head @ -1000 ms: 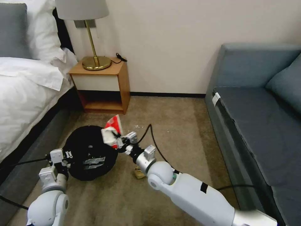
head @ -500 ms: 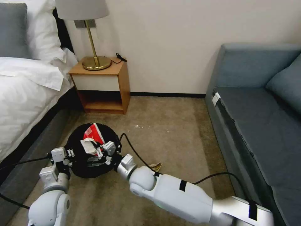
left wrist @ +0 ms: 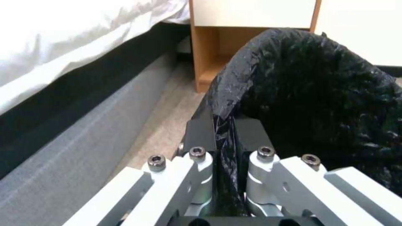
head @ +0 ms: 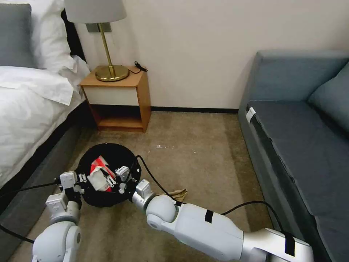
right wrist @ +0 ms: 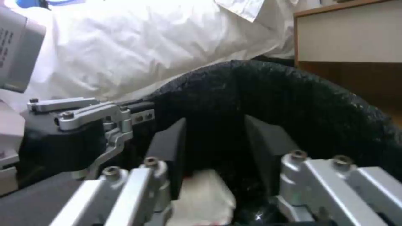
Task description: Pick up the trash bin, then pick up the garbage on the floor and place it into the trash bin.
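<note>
The trash bin (head: 120, 154), round with a wrinkly black liner, sits low at the left beside the bed. My left gripper (head: 78, 181) is shut on its rim, and the pads (left wrist: 201, 131) pinch the black liner (left wrist: 318, 94). My right gripper (head: 113, 178) reaches over the bin's mouth with its jaws open (right wrist: 215, 138). The red-white packet (head: 97, 175) is falling into the bin just under those fingers (right wrist: 205, 194). A tan paper bag (head: 180, 193) lies on the carpet right of the bin, partly behind my right arm.
The bed (head: 25, 120) runs along the left, close to the bin. A wooden nightstand (head: 120, 98) with a brass lamp stands at the wall. A grey sofa (head: 301, 138) fills the right side. Open carpet (head: 203, 153) lies between them. A black cable (head: 152, 178) trails from my right wrist.
My right gripper carried the red-white packet leftward from the bin's right edge over its mouth, lowered, and opened. The packet is now dropping inside. The left gripper kept its hold.
</note>
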